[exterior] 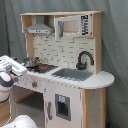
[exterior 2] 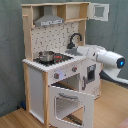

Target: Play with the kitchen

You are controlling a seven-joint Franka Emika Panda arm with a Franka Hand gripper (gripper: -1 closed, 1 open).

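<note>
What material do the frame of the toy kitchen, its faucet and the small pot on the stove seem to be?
Frame: apparently pale unpainted wood, matte. Faucet: black and slightly glossy, plastic or painted metal, unclear which. Pot: probably metal, silvery with bright reflections.

a dark grey curtain (exterior: 115, 45), seemingly fabric, hangs behind in both exterior views. a wood floor (exterior 2: 20, 119) shows in the second exterior view.
</note>
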